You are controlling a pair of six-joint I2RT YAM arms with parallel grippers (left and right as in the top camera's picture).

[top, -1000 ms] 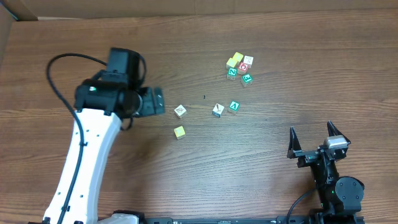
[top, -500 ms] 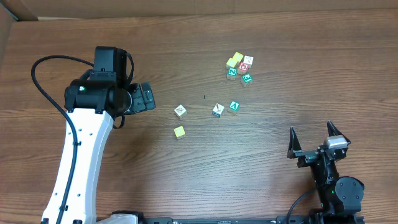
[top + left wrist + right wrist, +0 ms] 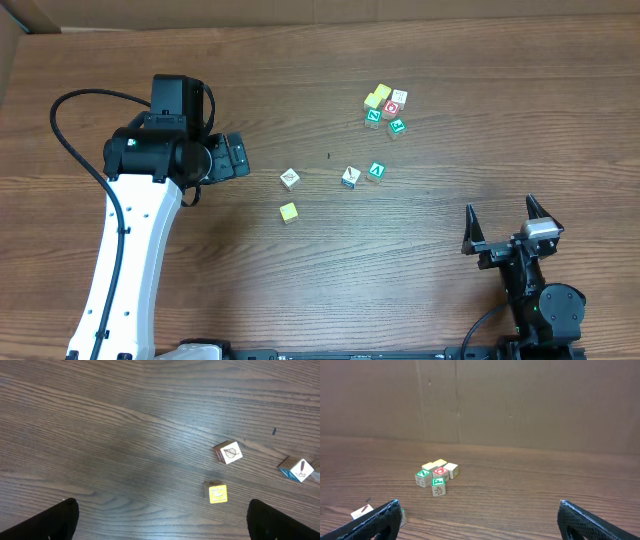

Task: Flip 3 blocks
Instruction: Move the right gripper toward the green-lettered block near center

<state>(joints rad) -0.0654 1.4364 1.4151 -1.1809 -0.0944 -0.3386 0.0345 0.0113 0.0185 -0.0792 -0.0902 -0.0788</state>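
Two robot arms flank a wooden tabletop point(image 3: 420, 300) strewn with small alphabet blocks, and only one arm has changed place in the past second. At left, the white left arm point(image 3: 130, 260) has drawn back. A second ago its left fingers point(image 3: 238, 152) hung just beside the white leaf block point(image 3: 289, 178). Now they sit farther left, well apart from it, spread wide and holding nothing, as they were half a second ago. From the left wrist camera, the two dark fingertips fill the bottom corners with bare wood between them.

The leaf block lies where it lay before, with the yellow block point(image 3: 288, 212) near it on the side toward the arms' bases. Farther right, a white picture block point(image 3: 350, 177) with blue sides sits just beside a green block point(image 3: 376, 170). Beyond them, toward the far edge, a cluster of blocks point(image 3: 378, 96) in yellow, white and green is packed around a red-faced cube point(image 3: 391, 108). No block has shifted since the earlier frames.

At right, near the front edge, the right fingers point(image 3: 470, 228) stand spread wide and empty, unmoved, well apart from every block. The right wrist camera looks across the wood at the cluster, with a cardboard wall point(image 3: 520, 405) behind.
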